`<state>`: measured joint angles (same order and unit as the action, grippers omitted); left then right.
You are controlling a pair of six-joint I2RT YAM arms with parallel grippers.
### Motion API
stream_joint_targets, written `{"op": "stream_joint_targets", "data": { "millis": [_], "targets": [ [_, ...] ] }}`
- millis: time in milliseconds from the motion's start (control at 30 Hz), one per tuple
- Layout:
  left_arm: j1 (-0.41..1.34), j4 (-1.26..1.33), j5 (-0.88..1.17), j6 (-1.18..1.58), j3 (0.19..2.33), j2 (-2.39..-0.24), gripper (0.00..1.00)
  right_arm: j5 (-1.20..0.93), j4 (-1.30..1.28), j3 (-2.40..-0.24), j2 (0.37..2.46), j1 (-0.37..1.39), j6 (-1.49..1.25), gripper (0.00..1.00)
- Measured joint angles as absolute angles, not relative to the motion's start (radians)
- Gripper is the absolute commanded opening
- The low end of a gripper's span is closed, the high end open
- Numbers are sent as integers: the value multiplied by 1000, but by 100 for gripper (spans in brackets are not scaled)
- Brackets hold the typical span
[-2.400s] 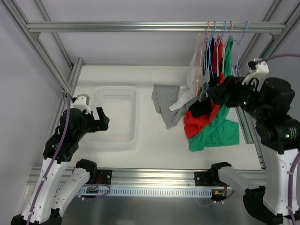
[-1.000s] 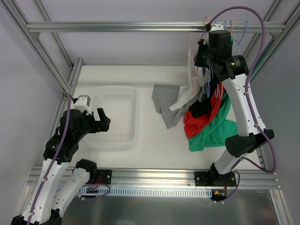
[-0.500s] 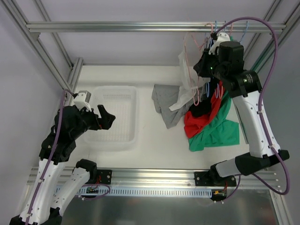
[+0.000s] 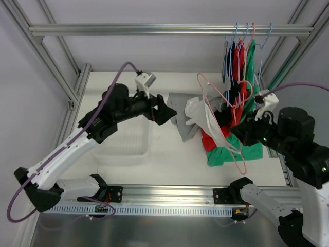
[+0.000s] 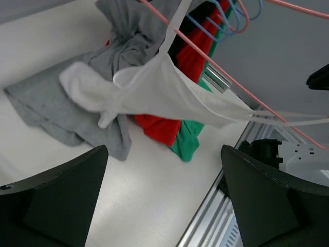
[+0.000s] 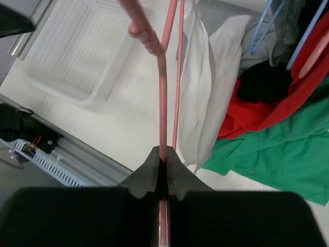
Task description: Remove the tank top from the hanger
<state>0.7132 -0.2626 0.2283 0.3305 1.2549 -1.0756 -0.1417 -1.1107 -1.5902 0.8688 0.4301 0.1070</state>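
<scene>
The right claw (image 6: pixel 163 157) is clenched on the thin wire of the pink hanger (image 6: pixel 161 103) and holds it tilted in the air above the table (image 4: pixel 169 154). The white tank top (image 4: pixel 206 117) is on that hanger, its straps looped over the wire. Its body sags off the hanger's lower side, close over a grey garment (image 4: pixel 179 110); I cannot tell whether the two touch.

Under the hanger lies a heap of red clothes (image 4: pixel 212 138) and green clothes (image 4: pixel 241 146), with something black among them.

The left claw (image 4: pixel 165 110) hovers just beside the hanger, on the side away from the right arm. Its fingers are spread wide, gripping nothing and clear of the tank top.

Behind the hanger, more coloured hangers (image 4: pixel 245 36) carry dark, red and green tops from the rail (image 4: pixel 128 29). A white plastic basket (image 4: pixel 123 153) sits well apart from the hanger, beneath the left arm.
</scene>
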Motion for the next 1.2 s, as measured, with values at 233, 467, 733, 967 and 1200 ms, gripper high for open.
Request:
{"op": "stream_joint_targets", "data": {
  "millis": [233,467,733,967,1200],
  "targets": [
    [848,-104,258,190,1412,-1296,75,-186,-1264,-1696,808,430,120,0],
    [859,14,337,141,1459,-1389,58,-211,-1309,-1721,813,430,120,0],
    [859,60,368,118,1512,-1502,42,-227,-1321,-1739,818,430,120,0],
    [859,72,382,112,1520,-1547,43,-233,-1322,-1739,822,430,120,0],
    [859,83,392,112,1542,-1567,31,-240,-1322,-1739,825,431,120,0]
  ]
}}
